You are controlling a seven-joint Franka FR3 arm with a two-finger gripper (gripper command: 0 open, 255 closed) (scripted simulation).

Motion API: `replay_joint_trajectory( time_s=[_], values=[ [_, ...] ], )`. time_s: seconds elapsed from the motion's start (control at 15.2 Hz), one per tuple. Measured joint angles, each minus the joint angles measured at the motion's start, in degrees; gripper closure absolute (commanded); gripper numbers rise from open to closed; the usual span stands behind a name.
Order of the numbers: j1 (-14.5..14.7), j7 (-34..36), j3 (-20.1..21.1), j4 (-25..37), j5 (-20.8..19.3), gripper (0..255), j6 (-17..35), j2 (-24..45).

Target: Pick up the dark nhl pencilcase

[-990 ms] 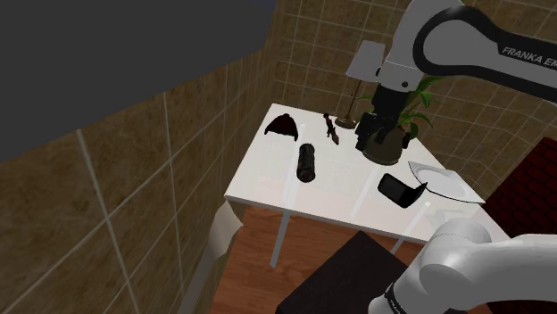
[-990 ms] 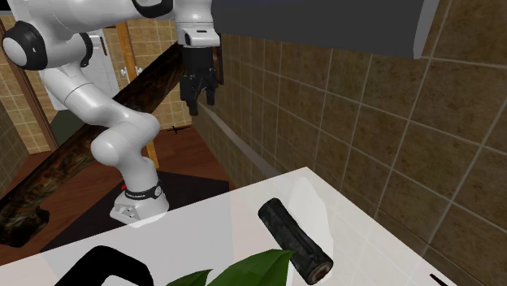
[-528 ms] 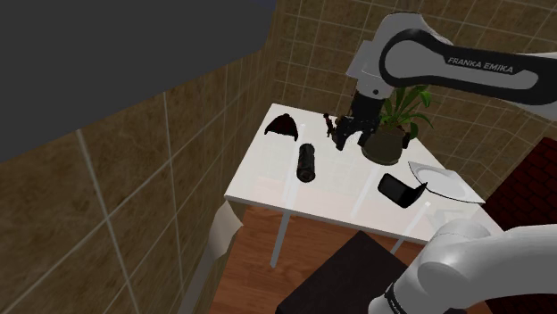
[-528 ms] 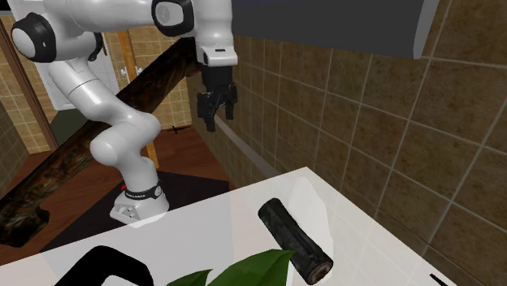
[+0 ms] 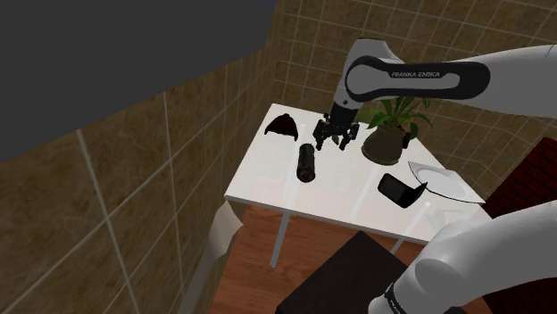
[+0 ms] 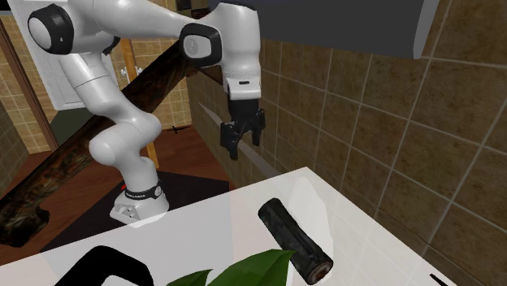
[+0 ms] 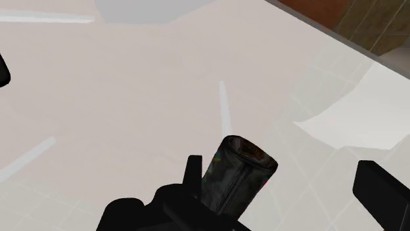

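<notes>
A white desk [image 5: 268,183] stands against a brown tiled wall [image 5: 134,187]. The pencilcase [image 5: 306,163], a dark cylinder, lies on its side near the middle of the desk. The white arm [image 5: 419,76] stretches over the desk. Its black jaws hang above the surface, at about one o'clock from the pencilcase in the shoulder view. The jaws are spread wide and grip nothing. In the wrist view one end of the pencilcase shows between the two fingers. A potted plant [image 5: 388,141] stands at three o'clock from the jaws. A dark rounded thing [image 5: 285,128] lies at ten o'clock from the pencilcase.
</notes>
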Motion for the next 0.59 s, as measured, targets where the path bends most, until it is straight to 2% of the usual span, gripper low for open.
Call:
replay_joint_trajectory(
  time_s=[0.59],
  values=[
    [-3.30,8.27,-1.86,8.07,0.62,0,11.42,17.81]
  ],
)
